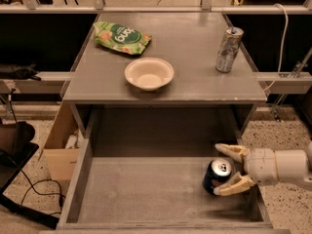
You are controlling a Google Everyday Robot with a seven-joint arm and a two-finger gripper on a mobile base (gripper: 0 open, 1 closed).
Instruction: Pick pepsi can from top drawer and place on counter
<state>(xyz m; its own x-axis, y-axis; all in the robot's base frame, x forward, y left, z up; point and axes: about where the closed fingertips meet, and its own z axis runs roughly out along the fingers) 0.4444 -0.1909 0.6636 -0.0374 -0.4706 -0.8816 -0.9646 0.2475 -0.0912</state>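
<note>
Camera view: looking down on grey counter (190, 30) with drawer (141, 191) pulled out below it.

Pepsi can (216, 175) on drawer floor, right side, close to right wall, well forward. Looks upright, silver top facing up.

Gripper (218, 169) in from right at can height. Fingers (234, 185) spread wide, one behind can, one in front, bracketing it. Contact hard to tell, not clamped. Likely held sideways so as to close across can body, then lift straight up past low drawer wall. Judged step: about to close on can. Lift and carry to counter not yet done.

On counter: white bowl (148, 73) centre-front, green snack bag (122, 37) back-left, silver can (228, 49) standing near right edge. Bare patch at front right, between bowl and silver can, likely landing spot. Worth keeping clear of silver can, tall and easy to tip.

Surfaces: counter matte grey, worn. Drawer floor grey, scuffed, flat, so no rolling expected.

Room: speckled floor (29, 135), cardboard box (61, 152) just left of drawer, dark cable (36, 189) lower left, white cable (285, 38) hanging at right, metal rail (146, 8) along back.
</note>
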